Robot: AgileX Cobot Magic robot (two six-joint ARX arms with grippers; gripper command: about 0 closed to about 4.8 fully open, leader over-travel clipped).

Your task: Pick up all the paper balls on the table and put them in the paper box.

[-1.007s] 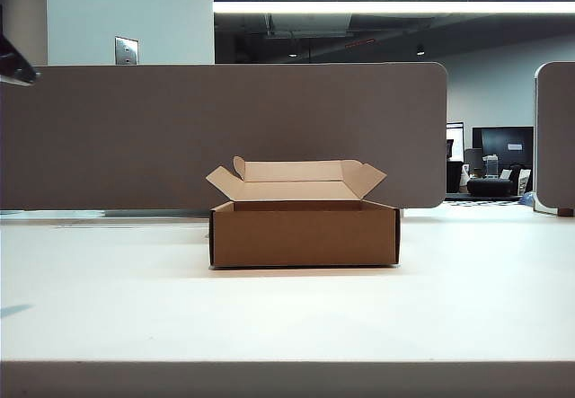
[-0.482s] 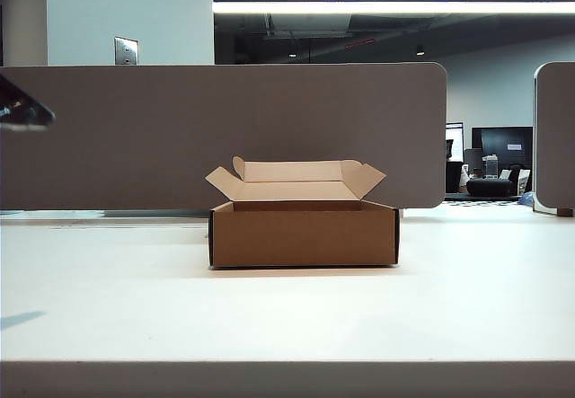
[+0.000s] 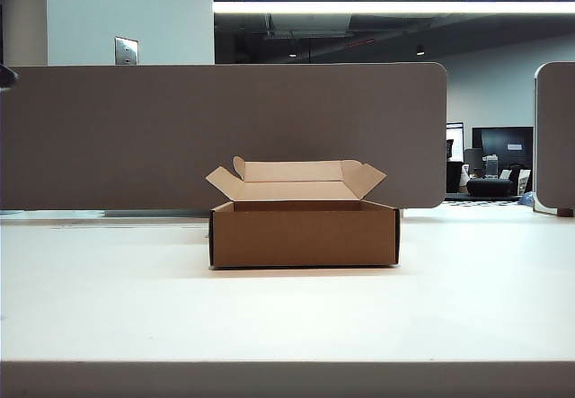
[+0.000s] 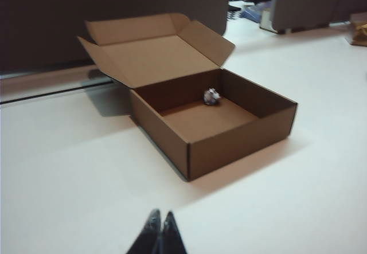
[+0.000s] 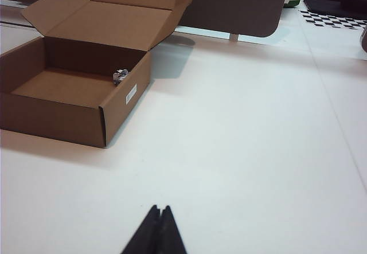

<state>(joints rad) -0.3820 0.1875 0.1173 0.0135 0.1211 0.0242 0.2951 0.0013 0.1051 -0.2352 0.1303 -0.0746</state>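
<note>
One ball [image 4: 211,96] lies in the box [image 4: 229,145]; none shows on the counter [image 5: 258,151]. Left claw [image 4: 160,222] and right claw [image 5: 160,214] hover apart, empty, away from the box.

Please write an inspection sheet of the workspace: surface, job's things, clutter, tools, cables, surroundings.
Surface: white table, plain; no paper ball seen lying on it.
Job's things: brown paper box stands open at the middle, lid flaps folded back. One paper ball lies inside near a back corner, also seen in the right wrist view. Other balls: nothing seen.
Clutter: a clear bag with something golden in it, far right.
Tools: left tool shut, holding nothing, above bare table away from the box. Right tool shut, holding nothing, above bare table on the box's other side.
Cables: nothing seen.
Surroundings: grey-brown divider panel behind the box; dim office with a ceiling light strip beyond.
</note>
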